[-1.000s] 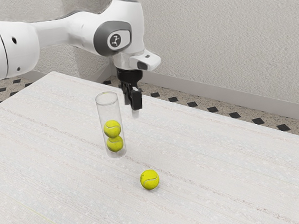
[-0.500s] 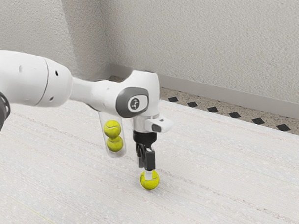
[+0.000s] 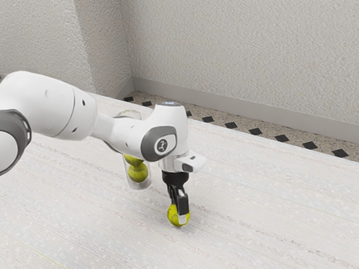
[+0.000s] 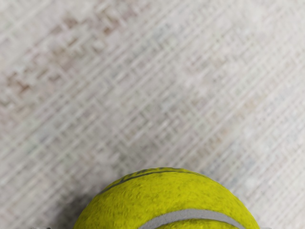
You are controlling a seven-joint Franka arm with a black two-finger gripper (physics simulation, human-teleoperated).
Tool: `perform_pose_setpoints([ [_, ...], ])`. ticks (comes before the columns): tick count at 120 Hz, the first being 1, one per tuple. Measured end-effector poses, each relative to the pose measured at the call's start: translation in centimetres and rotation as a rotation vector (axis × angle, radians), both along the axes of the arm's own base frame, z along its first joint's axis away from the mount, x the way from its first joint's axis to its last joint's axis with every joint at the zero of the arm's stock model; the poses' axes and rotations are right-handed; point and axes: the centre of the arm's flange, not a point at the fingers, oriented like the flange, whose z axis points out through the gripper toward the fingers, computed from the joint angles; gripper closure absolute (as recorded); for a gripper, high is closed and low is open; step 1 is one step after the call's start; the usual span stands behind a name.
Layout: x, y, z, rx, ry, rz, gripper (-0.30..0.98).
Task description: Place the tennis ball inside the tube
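open table (image 3: 271, 220) toward exterior view's right, tube (image 3: 139, 185) and arm (image 3: 48, 103) blocking toward exterior view's left

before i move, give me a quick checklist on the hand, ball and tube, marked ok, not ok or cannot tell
1. Hand down at the loose ball: ok
2. Firm grip on that ball: cannot tell, contact on both sides isn't clear
3. Loose ball in the tube: not ok, it is outside
4. Tube standing on the table: ok
5. Tube's upper part clear to see: not ok, the arm partly covers it
6. Room above the balls inside: cannot tell
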Motion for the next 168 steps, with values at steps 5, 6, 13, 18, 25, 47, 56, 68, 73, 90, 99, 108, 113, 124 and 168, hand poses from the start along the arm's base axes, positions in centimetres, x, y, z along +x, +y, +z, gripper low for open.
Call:
perform_pose_setpoints([
  [5, 0.1, 0.0, 0.0, -0.001, -0.006, -0.001, 0.2],
  [6, 0.1, 0.0, 0.0, -0.001, -0.007, -0.001, 0.21],
  [13, 0.2, 0.0, 0.0, -0.001, -0.014, -0.003, 0.26],
  [18, 0.2, 0.2, 0.1, -0.001, -0.018, -0.002, 0.28],
  [25, 0.3, 0.5, 0.1, 0.001, -0.02, 0.0, 0.31],
  [47, 0.4, 0.9, 3.9, 0.033, -0.062, -0.025, 0.42],
  [56, 0.6, 1.3, 7.0, 0.057, -0.097, -0.038, 0.45],
  [68, 1.3, 2.5, 12.3, 0.091, -0.169, -0.042, 0.47],
  [73, 1.9, 3.0, 14.7, 0.106, -0.204, -0.043, 0.48],
  [90, 4.0, 5.3, 22.9, 0.17, -0.314, -0.034, 0.5],
  [99, 4.1, 6.9, 26.1, 0.204, -0.345, -0.02, 0.49],
  [108, 4.5, 8.9, 29.5, 0.237, -0.383, 0.004, 0.48],
  [113, 4.7, 10.2, 30.7, 0.254, -0.391, 0.02, 0.47],
  [124, 4.9, 13.2, 31.1, 0.283, -0.368, 0.057, 0.45],
  [168, 5.2, 16.2, 29.7, 0.319, -0.295, 0.076, 0.13],
])
